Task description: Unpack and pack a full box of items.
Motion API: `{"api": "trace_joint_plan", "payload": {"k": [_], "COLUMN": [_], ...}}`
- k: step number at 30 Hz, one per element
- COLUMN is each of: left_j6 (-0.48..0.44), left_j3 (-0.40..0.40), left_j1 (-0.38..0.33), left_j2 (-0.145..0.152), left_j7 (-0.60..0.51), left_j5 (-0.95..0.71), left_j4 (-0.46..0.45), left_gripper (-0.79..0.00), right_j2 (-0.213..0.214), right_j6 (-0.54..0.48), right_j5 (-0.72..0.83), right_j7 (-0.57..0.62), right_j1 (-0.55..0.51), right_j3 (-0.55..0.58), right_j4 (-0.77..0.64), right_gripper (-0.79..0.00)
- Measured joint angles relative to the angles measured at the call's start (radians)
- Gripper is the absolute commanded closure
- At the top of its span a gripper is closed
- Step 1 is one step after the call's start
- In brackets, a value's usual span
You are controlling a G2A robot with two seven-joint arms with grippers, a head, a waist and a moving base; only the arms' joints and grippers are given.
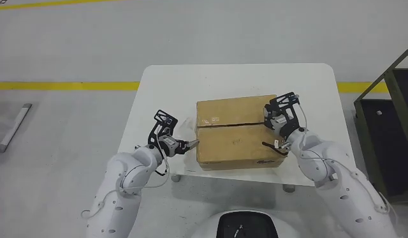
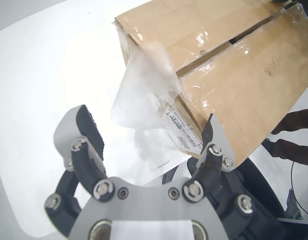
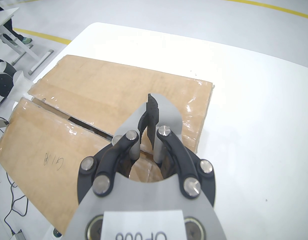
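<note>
A brown cardboard box (image 1: 237, 131) lies in the middle of the white table (image 1: 166, 91), its two top flaps closed with a narrow seam (image 3: 86, 125) between them. Clear tape glints on the flaps, and a loose strip of tape (image 2: 144, 93) hangs peeled off the box's left end. My left gripper (image 2: 151, 131) is open just beside that end, level with the strip, and nothing is between its fingers (image 2: 90, 126). My right gripper (image 3: 151, 116) is shut and empty, hovering over the seam near the box's right end (image 1: 270, 117).
A dark green metal cart (image 1: 382, 110) stands off the table's right side. Bare table surface lies behind the box and to its left. The table's front edge runs close under the box. Yellow lines mark the floor beyond.
</note>
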Motion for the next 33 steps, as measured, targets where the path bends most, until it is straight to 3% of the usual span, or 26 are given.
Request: {"api": "trace_joint_plan", "payload": {"k": [5, 19, 21, 26, 31, 33], "left_j6": [0.074, 0.137, 0.132, 0.142, 0.15, 0.152], "left_j3": [-0.01, -0.012, -0.007, 0.013, 0.031, 0.038], "left_j1": [-0.006, -0.029, -0.035, -0.046, -0.055, -0.06], "left_j2": [-0.001, -0.003, -0.002, -0.002, -0.004, -0.004], "left_j7": [0.026, -0.035, -0.05, -0.058, -0.052, -0.05], "left_j5": [0.017, -0.085, -0.088, -0.047, -0.036, -0.028], "left_j4": [0.014, 0.05, 0.052, 0.072, 0.102, 0.111], "left_gripper": [-0.776, -0.677, -0.643, -0.422, -0.363, -0.28], "right_j2": [0.001, 0.0, -0.001, -0.001, -0.002, -0.002], "right_j6": [0.0, -0.002, -0.003, -0.002, -0.001, -0.002], "right_j5": [-0.003, -0.005, -0.005, -0.004, -0.004, -0.004], "right_j7": [0.004, 0.003, 0.003, 0.004, 0.005, 0.005], "right_j1": [-0.002, 0.007, 0.008, 0.009, 0.01, 0.011], "right_j3": [0.002, -0.005, -0.006, -0.01, -0.013, -0.014], "right_j4": [-0.002, 0.004, 0.006, 0.009, 0.011, 0.011], "right_gripper": [0.0, 0.0, 0.0, 0.0, 0.0, 0.0]}}
